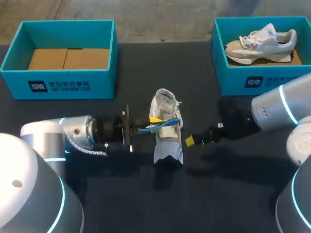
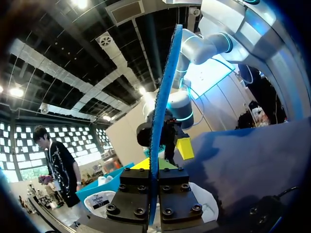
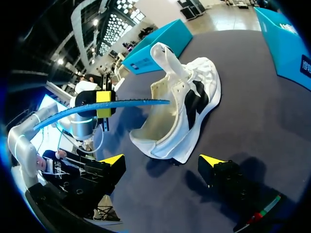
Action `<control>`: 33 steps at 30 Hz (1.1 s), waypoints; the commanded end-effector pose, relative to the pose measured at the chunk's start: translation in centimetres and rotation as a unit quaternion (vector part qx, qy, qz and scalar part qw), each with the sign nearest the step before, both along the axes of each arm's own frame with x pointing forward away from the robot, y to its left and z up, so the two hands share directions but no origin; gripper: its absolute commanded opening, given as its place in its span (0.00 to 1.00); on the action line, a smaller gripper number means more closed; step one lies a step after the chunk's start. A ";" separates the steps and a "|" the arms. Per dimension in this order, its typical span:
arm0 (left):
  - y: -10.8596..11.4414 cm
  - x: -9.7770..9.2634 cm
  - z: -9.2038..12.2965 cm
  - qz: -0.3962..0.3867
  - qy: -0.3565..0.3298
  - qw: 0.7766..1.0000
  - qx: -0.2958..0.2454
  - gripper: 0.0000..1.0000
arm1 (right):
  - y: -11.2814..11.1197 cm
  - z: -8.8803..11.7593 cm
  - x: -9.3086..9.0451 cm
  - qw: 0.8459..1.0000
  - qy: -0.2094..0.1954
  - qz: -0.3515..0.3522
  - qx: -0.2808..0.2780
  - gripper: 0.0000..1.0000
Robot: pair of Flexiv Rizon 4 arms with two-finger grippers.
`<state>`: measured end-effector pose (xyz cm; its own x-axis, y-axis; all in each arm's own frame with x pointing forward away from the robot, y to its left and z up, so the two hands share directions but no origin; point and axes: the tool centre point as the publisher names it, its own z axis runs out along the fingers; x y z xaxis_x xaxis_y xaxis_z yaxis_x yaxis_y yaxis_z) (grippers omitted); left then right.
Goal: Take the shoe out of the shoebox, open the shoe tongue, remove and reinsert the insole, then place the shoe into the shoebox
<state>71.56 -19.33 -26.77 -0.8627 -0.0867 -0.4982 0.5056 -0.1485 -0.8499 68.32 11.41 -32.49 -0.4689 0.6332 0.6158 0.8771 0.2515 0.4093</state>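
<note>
Left claw [image 1: 155, 120] clamped on blue insole [image 3: 131, 102], tip at mouth of shoe [image 3: 194, 97], right claw [image 3: 163, 162] apart, just beside shoe

I saw the white shoe [image 1: 167, 141] standing upright in the middle of the bench, its mouth gaping and its tongue pulled back. The thin blue insole [image 1: 164, 124] was out of it, pinched edge-on in my left hand [image 1: 155, 120] just above the shoe's opening. At the far edge, the left shoebox [image 1: 58, 86], teal and open, held brown cardboard. The matching right shoebox [image 1: 252, 80] held another pale sneaker [image 1: 260, 44].
</note>
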 end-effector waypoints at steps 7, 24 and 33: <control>-0.7 0.2 -0.9 -0.002 -0.003 1.000 0.001 0.00 | -0.3 0.0 -0.2 1.000 -0.001 0.001 0.003 1.00; -0.1 0.9 -2.5 -0.002 -0.018 1.000 0.021 0.00 | -0.3 0.0 -0.2 1.000 -0.001 0.001 0.003 1.00; -0.7 1.4 -3.4 0.006 -0.024 0.999 0.030 0.00 | -0.3 0.0 -0.2 1.000 -0.001 0.001 0.003 1.00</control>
<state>72.83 -19.50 -29.77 -0.8384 -0.0585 -0.5418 0.5450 -0.0948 -0.8331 68.21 11.08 -32.49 -0.4705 0.6291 0.6187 0.8763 0.2507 0.4115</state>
